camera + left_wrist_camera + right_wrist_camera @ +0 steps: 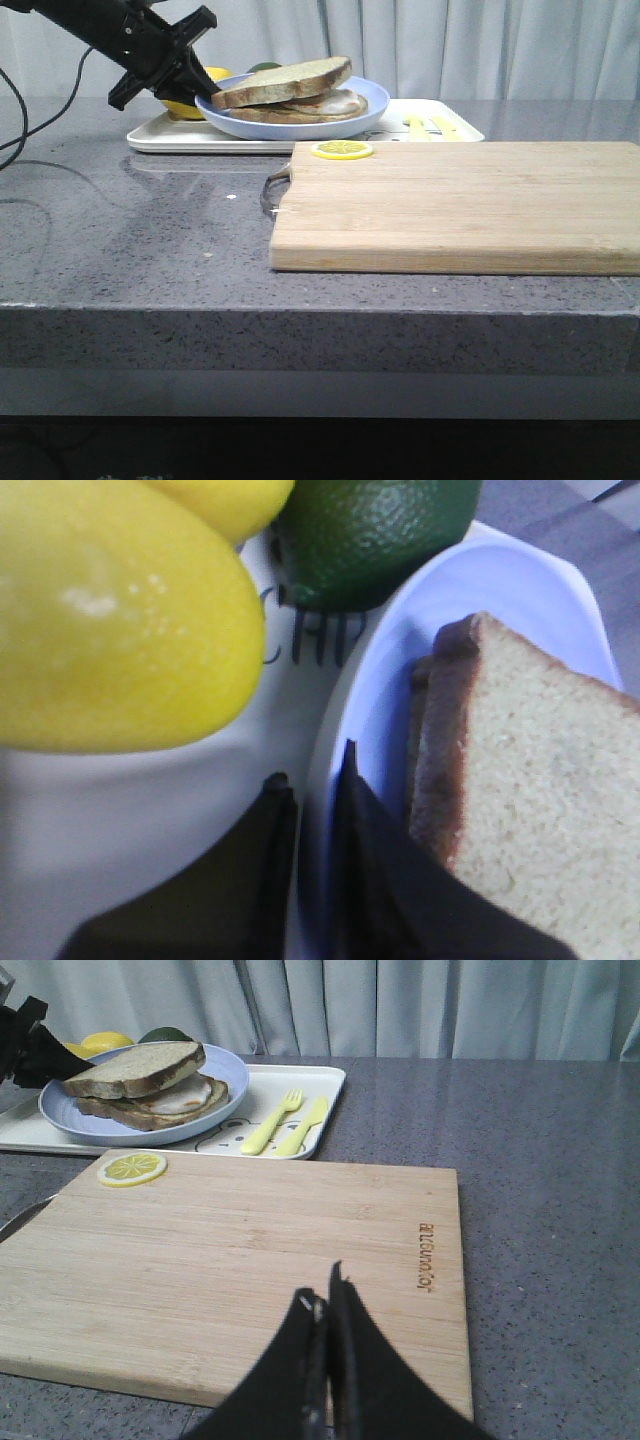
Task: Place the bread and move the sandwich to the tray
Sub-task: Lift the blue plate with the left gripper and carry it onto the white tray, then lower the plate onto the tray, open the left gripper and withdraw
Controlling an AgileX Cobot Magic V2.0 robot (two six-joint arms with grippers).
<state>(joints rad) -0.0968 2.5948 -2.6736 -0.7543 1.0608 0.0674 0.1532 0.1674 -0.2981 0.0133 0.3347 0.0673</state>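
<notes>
The sandwich (325,104) lies on a round light-blue plate (372,101) that rests on the white tray (400,136) at the back of the counter. The bread (285,80) sits tilted on top, with fried egg showing beneath it. My left gripper (198,96) is at the plate's left edge, slightly open around the rim (322,740), one finger inside the plate and one outside. Over the wooden board, my right gripper (322,1295) is shut and holds nothing; the front view does not show it.
A wooden cutting board (460,205) fills the counter's middle and right, with a lemon slice (341,150) at its far left corner. A yellow lemon (120,620) and a green lime (370,530) crowd the tray's left end. Yellow cutlery (285,1125) lies on the tray's right part.
</notes>
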